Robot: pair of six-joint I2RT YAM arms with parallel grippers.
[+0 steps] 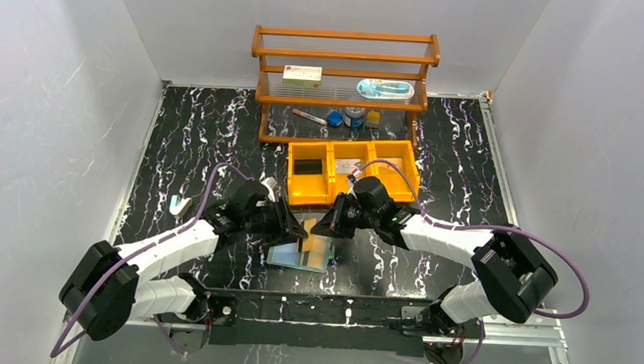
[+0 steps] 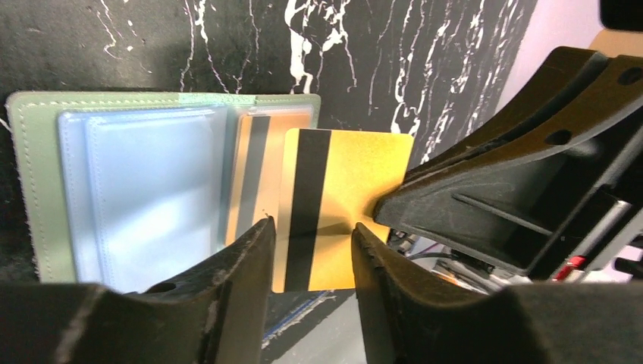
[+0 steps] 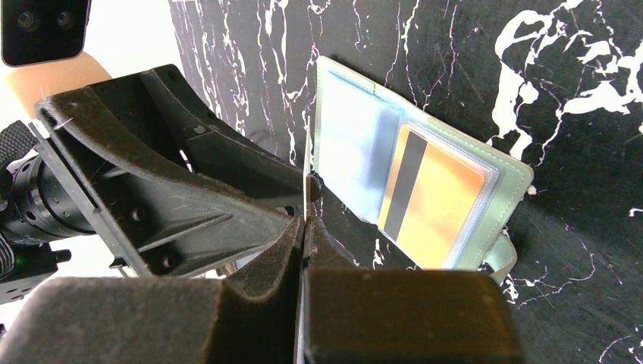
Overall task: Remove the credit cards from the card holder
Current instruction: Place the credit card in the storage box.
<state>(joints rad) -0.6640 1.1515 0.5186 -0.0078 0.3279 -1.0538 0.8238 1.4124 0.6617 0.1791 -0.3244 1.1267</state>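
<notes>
Right gripper (image 3: 303, 224) is pinching a gold credit card (image 2: 334, 189) just above the open card holder (image 2: 30, 189)

The right jaws are clamping tight on one edge of the card, which is standing upright with its black stripe facing the left wrist camera; the left gripper (image 2: 307, 227) is sitting right at the card's lower part with its jaws parted, and a gap is showing between its fingers (image 2: 250, 258), so it is gripping nothing that I can tell; the sage-green holder is lying spread flat on the black marbled table (image 1: 203, 132) between the two arms, near the front edge; a second orange card (image 3: 436, 205) is resting inside one of its clear pockets.
</notes>
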